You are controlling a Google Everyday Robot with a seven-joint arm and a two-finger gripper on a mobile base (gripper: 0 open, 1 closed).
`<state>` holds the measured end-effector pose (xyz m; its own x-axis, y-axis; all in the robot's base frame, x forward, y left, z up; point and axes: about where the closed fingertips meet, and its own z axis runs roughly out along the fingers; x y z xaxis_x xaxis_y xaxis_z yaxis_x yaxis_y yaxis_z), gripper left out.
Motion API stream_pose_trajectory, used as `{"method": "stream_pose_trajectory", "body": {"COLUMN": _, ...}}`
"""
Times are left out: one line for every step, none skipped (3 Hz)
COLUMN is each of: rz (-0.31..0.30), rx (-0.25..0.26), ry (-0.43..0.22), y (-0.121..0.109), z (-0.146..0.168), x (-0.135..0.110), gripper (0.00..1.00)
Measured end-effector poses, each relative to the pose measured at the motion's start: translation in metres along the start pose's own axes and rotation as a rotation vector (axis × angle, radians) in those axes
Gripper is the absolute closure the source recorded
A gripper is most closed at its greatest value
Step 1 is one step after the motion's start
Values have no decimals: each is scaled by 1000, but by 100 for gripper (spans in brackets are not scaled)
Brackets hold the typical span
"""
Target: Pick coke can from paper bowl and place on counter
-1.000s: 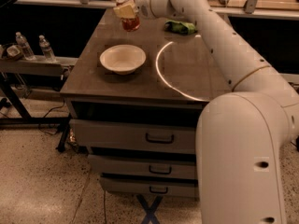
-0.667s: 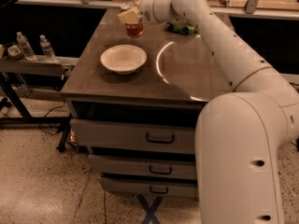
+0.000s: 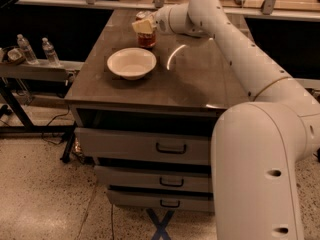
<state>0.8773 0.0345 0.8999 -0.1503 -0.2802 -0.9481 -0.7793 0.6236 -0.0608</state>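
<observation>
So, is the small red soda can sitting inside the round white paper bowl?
No, the round white paper bowl is empty; the small red soda can is upright just beyond it.

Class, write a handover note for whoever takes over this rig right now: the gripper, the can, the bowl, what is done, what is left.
Gripper: at the far side of the counter, opening at the top of the coke can.
Coke can: upright, out of the paper bowl, just behind it; contact with the counter cannot be told.
Paper bowl: empty.
Done: the pick; whether the place is complete cannot be told.
Left: make sure the can is down, withdraw.
</observation>
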Motion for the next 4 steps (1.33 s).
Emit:
{"method": "stream_pose_trajectory", "body": {"rz": 32, "rx": -1, "ry": -38, "y": 4, "z": -19, "x": -1, "gripper": 1}}
{"method": "stream_pose_trajectory", "body": {"rz": 31, "rx": -8, "ry": -80, "y": 10, "z": -36, "x": -11, "gripper": 0}}
{"method": "stream_pose_trajectory", "body": {"rz": -20, "rx": -36, "ry": -131, "y": 15, "z": -67, "x": -39, "gripper": 0}}
{"method": "stream_pose_trajectory", "body": {"rz": -153, "rx": -84, "ry": -186, "y": 19, "z": -119, "x": -89, "gripper": 0}}
